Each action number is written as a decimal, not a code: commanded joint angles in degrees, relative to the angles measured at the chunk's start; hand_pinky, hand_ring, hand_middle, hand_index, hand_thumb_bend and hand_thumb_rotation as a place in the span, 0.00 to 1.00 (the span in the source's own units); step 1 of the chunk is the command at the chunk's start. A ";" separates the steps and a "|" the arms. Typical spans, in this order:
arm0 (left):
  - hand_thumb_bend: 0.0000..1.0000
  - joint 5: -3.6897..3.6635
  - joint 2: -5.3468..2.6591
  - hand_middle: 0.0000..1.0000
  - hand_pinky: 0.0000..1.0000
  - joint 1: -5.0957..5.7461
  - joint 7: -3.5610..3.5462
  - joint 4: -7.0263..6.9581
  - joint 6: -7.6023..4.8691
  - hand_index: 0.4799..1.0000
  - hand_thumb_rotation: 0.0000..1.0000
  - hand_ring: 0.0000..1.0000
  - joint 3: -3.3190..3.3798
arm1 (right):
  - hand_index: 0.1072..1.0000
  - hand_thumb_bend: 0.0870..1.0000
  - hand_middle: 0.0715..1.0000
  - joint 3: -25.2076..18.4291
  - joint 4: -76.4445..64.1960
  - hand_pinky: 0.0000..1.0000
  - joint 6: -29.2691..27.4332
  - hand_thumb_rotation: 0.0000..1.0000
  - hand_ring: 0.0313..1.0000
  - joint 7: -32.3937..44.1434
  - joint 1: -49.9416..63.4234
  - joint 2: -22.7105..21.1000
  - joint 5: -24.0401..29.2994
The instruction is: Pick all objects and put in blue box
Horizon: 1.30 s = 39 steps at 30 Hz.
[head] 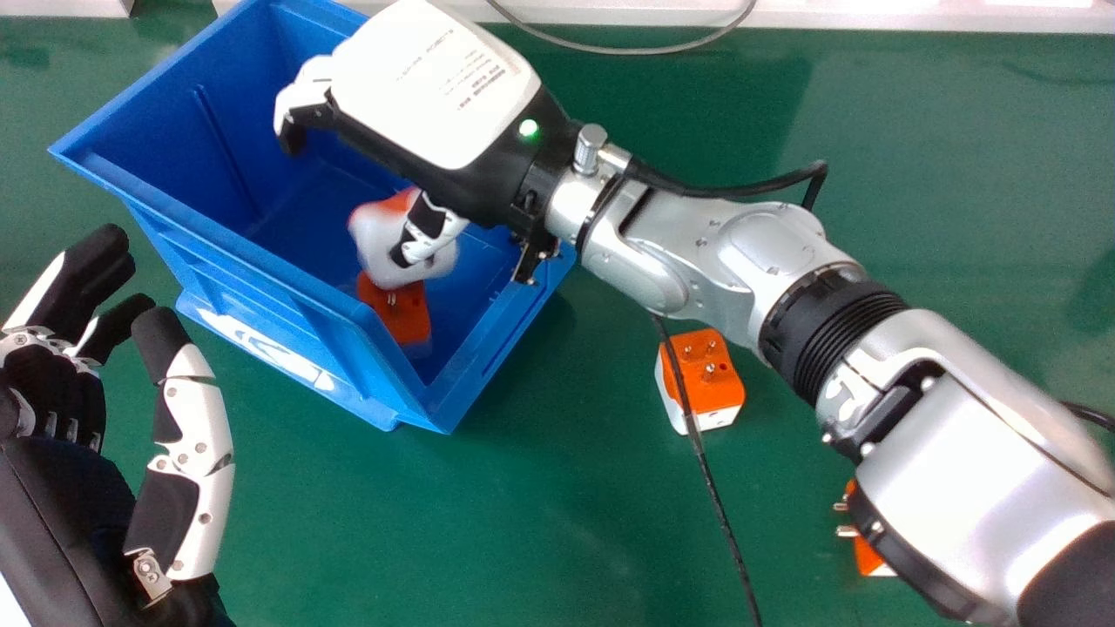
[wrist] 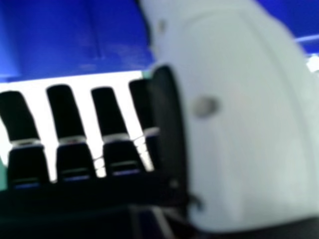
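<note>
My right hand [head: 435, 78] is over the blue box [head: 218, 235], open, its thumb pointing down inside. Beside the thumb, a blurred white and orange plug adapter [head: 375, 252] is inside the box, above an orange adapter [head: 405, 315]; whether it touches the thumb, I cannot tell. On the green table, right of the box, lies another orange and white adapter [head: 716, 374]. One more adapter [head: 869, 557] is partly hidden under my right arm. The right hand view has my right hand [wrist: 65, 112] with bent fingers before the box's blue wall [wrist: 50, 40]. My left hand [head: 196, 418] is open at the lower left.
A black cable [head: 710, 479] hangs from the right arm across the table, passing over the nearer adapter. Along the back edge lie a grey cable [head: 623, 50] and a white ledge [head: 871, 13]. The left hand's thumb stands a little in front of the box's near left corner.
</note>
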 commanded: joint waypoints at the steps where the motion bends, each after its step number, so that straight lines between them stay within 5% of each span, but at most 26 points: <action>1: 0.24 1.25 -3.93 0.72 0.67 0.11 0.35 -0.75 -0.63 0.52 0.00 0.73 0.41 | 0.93 1.00 1.00 -0.83 -2.27 0.75 -0.07 0.15 0.96 0.59 -1.18 -0.27 1.63; 3: 0.24 1.69 -3.95 0.72 0.67 0.08 0.51 -0.80 -0.60 0.51 0.00 0.73 0.56 | 0.94 1.00 1.00 -1.14 -3.00 0.76 -0.27 0.14 0.98 1.29 -1.02 -0.59 2.09; 9: 0.24 0.98 -3.68 0.73 0.68 0.86 0.02 -1.27 -1.09 0.52 0.00 0.74 -0.17 | 0.98 1.00 1.00 -3.43 -8.55 0.77 -2.98 0.19 0.98 3.50 0.94 -3.17 5.18; 14: 0.25 1.17 -4.02 0.73 0.68 1.63 0.09 -1.70 -1.20 0.53 0.00 0.73 -0.74 | 0.99 1.00 1.00 -9.50 -27.82 0.79 -2.11 0.28 0.99 10.52 9.93 -8.53 10.98; 17: 0.25 1.17 -4.18 0.72 0.67 1.85 0.22 -1.81 -1.29 0.52 0.00 0.73 -1.04 | 1.00 1.00 1.00 -14.09 -44.15 0.81 2.51 0.34 1.00 18.52 18.67 -11.90 14.95; 22: 0.25 2.53 -4.44 0.73 0.67 2.42 0.50 -2.20 -0.63 0.51 0.00 0.73 -1.26 | 1.00 1.00 1.00 -21.23 -65.19 0.87 10.53 0.36 1.00 31.49 33.76 -17.50 22.64; 26: 0.26 3.20 -4.81 0.73 0.67 2.99 0.87 -2.56 0.00 0.51 0.00 0.72 -1.57 | 1.00 1.00 1.00 -26.28 -81.02 0.88 24.45 0.35 1.00 45.87 45.87 -21.75 26.65; 32: 0.25 0.48 -3.96 0.73 0.69 3.14 0.19 -2.16 -0.55 0.52 0.00 0.74 -2.72 | 1.00 1.00 1.00 -26.91 -93.30 0.97 39.82 0.28 1.00 66.35 53.73 -30.44 24.32; 39: 0.24 0.07 -4.11 0.72 0.69 3.59 -0.28 -2.63 -0.10 0.51 0.00 0.74 -3.00 | 1.00 1.00 1.00 -24.59 -94.15 1.00 45.72 0.31 1.00 75.52 53.81 -34.48 22.15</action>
